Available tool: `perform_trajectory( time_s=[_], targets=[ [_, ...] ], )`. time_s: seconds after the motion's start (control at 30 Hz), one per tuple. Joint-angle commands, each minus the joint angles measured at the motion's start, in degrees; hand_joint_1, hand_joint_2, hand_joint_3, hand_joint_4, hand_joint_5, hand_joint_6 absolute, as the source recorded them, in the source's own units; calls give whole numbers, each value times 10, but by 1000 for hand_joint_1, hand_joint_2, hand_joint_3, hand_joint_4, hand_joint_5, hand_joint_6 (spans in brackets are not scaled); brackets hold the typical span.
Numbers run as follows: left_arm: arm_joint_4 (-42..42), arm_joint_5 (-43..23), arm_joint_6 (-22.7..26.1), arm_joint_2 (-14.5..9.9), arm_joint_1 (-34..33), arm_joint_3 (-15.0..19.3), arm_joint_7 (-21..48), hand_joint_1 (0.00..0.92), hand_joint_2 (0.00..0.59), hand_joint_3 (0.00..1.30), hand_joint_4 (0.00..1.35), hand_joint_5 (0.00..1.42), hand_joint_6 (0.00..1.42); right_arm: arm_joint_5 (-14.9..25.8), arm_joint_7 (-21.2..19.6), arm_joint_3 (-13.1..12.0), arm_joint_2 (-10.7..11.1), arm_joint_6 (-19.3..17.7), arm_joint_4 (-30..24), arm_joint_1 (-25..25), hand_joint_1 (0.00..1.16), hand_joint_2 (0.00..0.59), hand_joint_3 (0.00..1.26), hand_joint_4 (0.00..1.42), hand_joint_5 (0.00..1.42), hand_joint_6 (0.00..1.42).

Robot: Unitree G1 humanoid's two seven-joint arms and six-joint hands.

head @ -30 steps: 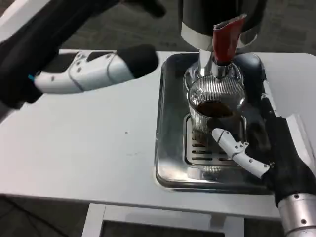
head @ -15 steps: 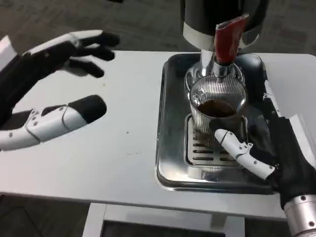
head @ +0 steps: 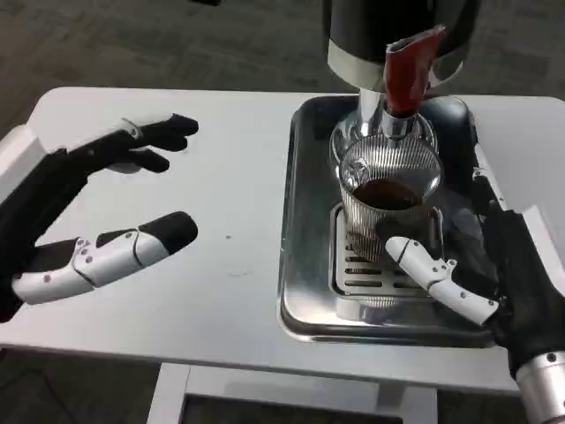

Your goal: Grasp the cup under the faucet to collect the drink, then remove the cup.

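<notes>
My fingers (head: 437, 278) of the right hand (head: 494, 274) are open beside the ribbed cup (head: 388, 199), not yet gripping its lower wall from the tray's right side; my left hand (head: 84, 216) hovers spread and holding nothing above the table's left half. The cup stands on the slotted grate (head: 353, 274) near the middle of the steel drip tray (head: 296, 221), directly under the faucet (head: 388, 119) with its red lever (head: 408, 71); dark drink fills much of it.

Step in hand, as I judge it: the drink looks collected, so the cup is ready to be removed. To do this well I should take a firm grip and keep the cup upright, clear the spout just above the rim, then draw it toward the tray's front edge.

Edges and room: the tray's raised rim must be cleared by lifting, and the dispenser body (head: 397, 31) closes the back. The white table (head: 221, 177) left of the tray offers open room for setting down.
</notes>
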State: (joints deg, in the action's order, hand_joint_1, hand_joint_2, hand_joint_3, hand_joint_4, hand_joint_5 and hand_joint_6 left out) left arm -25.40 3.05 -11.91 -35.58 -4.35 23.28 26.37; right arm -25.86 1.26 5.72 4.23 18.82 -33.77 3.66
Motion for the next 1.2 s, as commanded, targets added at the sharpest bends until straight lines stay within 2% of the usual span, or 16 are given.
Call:
perform_trajectory(
  time_s=[0.03, 0.33, 0.57, 1.03, 1.2],
  targets=[
    [19, 18, -19, 3, 23, -13, -14, 144, 148, 246, 222, 316, 298, 9, 1, 4, -1, -2, 4, -9, 555, 235, 0, 0, 19, 167],
    [16, 24, -18, 1, 64, -19, -13, 147, 151, 246, 222, 316, 296, 13, -9, 8, -5, -6, 38, 13, 559, 236, 0, 0, 0, 131],
    [7, 24, -17, 0, 91, -14, -14, 152, 156, 246, 231, 315, 283, 15, -27, 11, -18, -5, 71, 39, 559, 236, 0, 0, 0, 120],
    [10, 17, -9, -14, 108, -13, 0, 152, 157, 246, 232, 315, 281, 54, -47, 9, -23, -63, 130, 65, 559, 236, 0, 0, 0, 97],
    [13, 15, -6, -19, 113, -8, 3, 153, 157, 246, 232, 315, 281, 51, -57, 14, -24, -76, 149, 74, 557, 227, 0, 0, 0, 82]
  ],
)
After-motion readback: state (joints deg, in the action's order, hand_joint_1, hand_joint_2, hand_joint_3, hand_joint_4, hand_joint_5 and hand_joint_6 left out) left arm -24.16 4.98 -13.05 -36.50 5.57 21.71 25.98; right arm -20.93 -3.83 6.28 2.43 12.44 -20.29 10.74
